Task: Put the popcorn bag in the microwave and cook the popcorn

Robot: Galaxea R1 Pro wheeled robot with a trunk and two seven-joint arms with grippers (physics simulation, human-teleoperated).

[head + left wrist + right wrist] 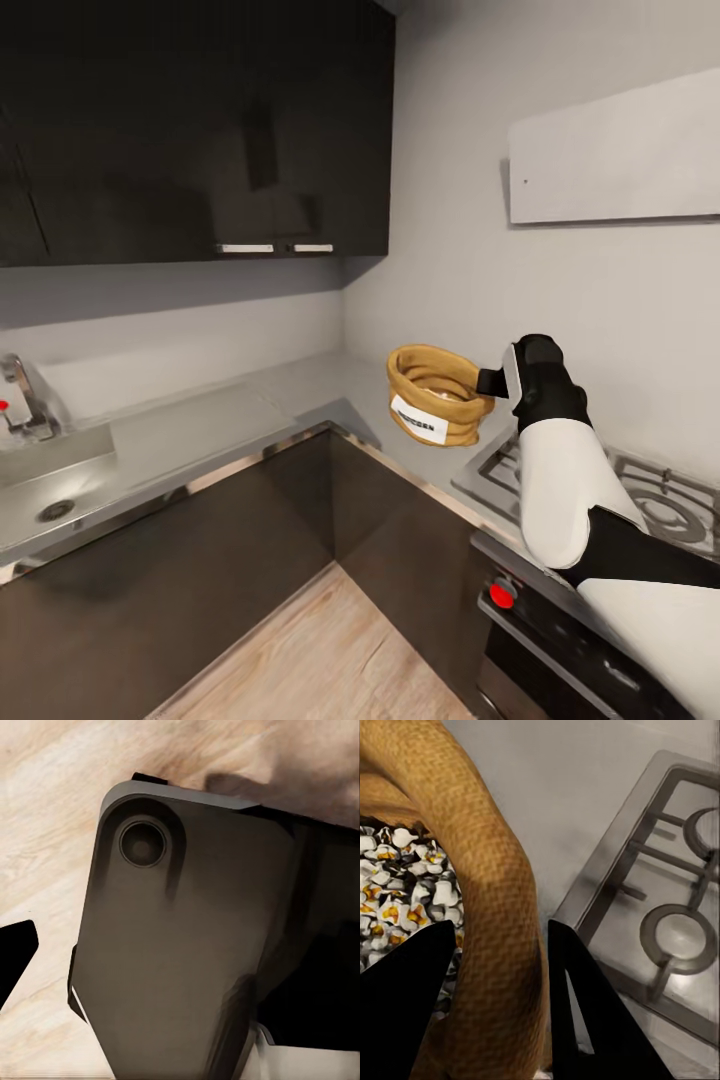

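Right wrist view: right gripper (499, 1009) pinches the rolled rim of the popcorn bag (487, 892), one finger inside, one outside; popped kernels (397, 892) fill it.
Left wrist view: left gripper's opening cannot be told; wood floor (45, 810) behind.
Head view, bag: held over the countertop (200, 430) corner, beside the cooktop (650, 500).
Label (420, 418): white, dark lettering unreadable.

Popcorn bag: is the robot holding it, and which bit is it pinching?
Yes. The right gripper holds the popcorn bag by its rolled top rim, one finger inside the bag, one outside. The bag looks lifted off the countertop.
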